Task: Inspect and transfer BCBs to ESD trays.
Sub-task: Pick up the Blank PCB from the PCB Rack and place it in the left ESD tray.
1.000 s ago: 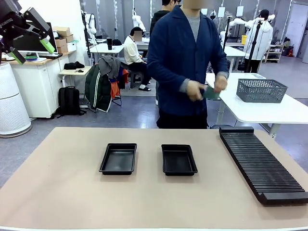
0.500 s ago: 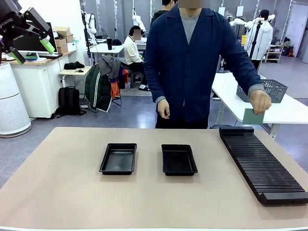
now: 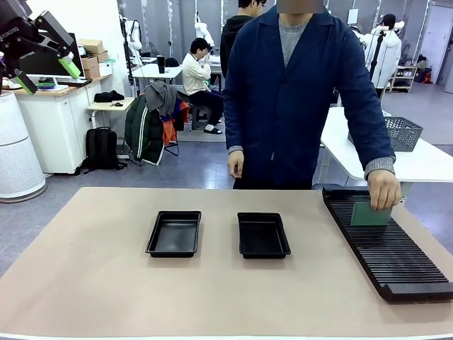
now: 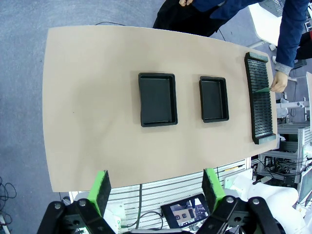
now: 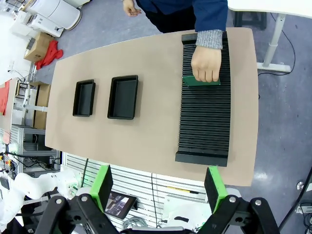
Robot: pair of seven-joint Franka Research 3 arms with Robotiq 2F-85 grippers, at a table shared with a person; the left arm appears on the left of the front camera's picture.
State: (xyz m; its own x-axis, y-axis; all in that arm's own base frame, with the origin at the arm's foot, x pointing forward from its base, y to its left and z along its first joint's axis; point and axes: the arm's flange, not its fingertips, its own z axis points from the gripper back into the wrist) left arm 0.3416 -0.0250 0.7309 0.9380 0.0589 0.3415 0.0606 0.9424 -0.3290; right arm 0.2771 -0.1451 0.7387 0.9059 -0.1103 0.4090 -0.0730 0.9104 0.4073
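Tabletop: hand holds BCB upright on rack near ESD trays.

Grey floor. Beige counter up front. White side table at right, grey mesh basket on it. Jackets draped over chair, black backpack beside. Cardboard boxes far left.
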